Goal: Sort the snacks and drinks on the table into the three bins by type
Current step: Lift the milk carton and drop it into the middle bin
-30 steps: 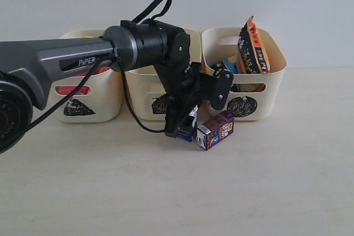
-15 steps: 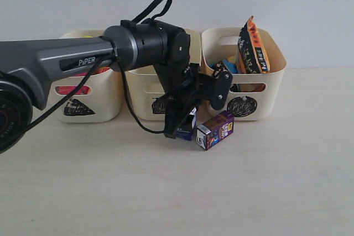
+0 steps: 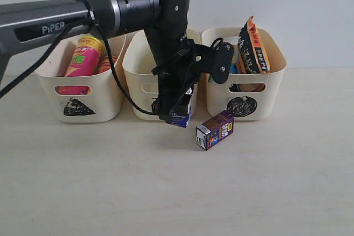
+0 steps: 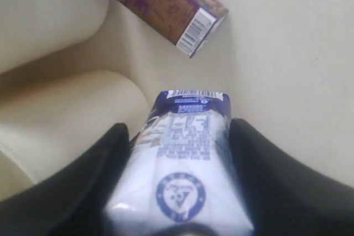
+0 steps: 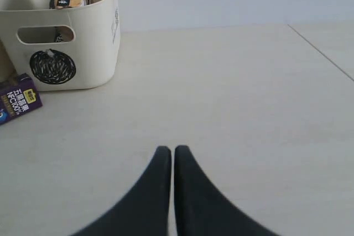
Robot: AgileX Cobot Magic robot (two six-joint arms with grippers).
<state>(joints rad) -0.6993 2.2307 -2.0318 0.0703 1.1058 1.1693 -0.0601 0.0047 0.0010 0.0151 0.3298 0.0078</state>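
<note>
The pale surface [image 3: 177,192] carries three cream bins: the left bin [image 3: 102,95] holds chip tubes [image 3: 83,62], the right bin [image 3: 274,89] the orange-brown bag [image 3: 254,48], and the middle bin [image 3: 138,81] looks empty. The left arm [image 3: 127,4] has risen in the last second, lifting the white-and-blue carton [image 4: 185,153] off the surface. The left jaws grip it, hanging just before the middle bin, which is likely where the drinks go. The purple carton [image 3: 215,130] lies unsorted, right of it. The right jaws are pressed together, empty.
</note>
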